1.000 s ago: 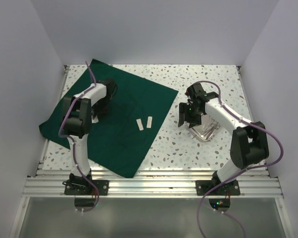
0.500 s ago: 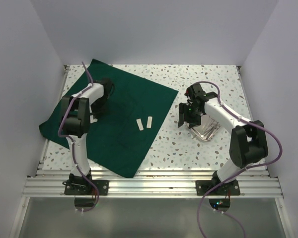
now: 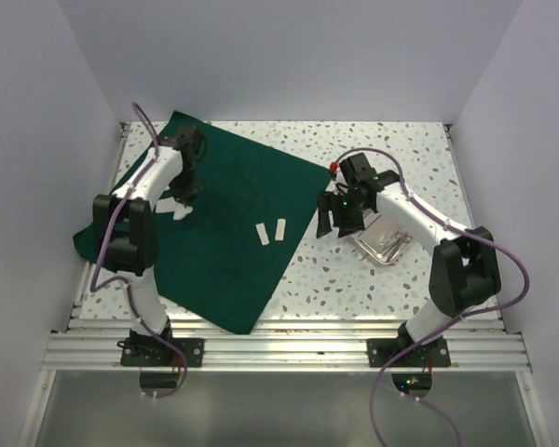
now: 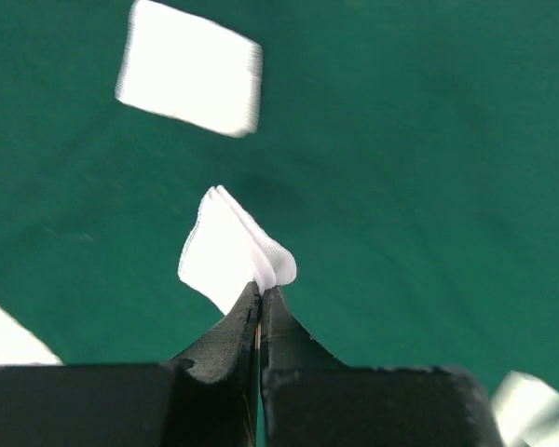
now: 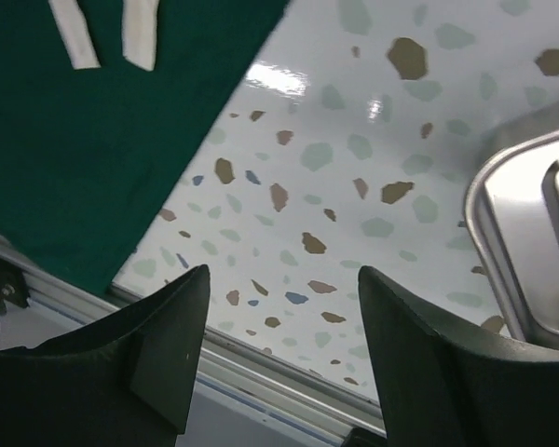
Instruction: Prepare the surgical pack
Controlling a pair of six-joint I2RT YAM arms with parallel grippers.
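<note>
The surgical pack's dark green cloth (image 3: 233,223) lies spread flat on the left of the table. Two white strips (image 3: 271,231) rest side by side near its right edge, also showing in the right wrist view as white strips (image 5: 102,33). My left gripper (image 4: 261,291) hangs over the cloth's far left part, shut on a small white folded pad (image 4: 228,247). A second white square pad (image 4: 188,67) lies loose on the cloth beyond it. My right gripper (image 5: 284,270) hovers open and empty over bare table, between the cloth edge and the steel tray (image 3: 384,244).
The steel tray (image 5: 512,214) sits on the speckled table at the right, with an instrument in it. An aluminium rail (image 3: 279,349) runs along the near edge. White walls close in the table on three sides.
My left jaws closed on the white pad and the arm lifted it off the cloth. The right gripper shifted left, away from the tray, and opened a little wider.
</note>
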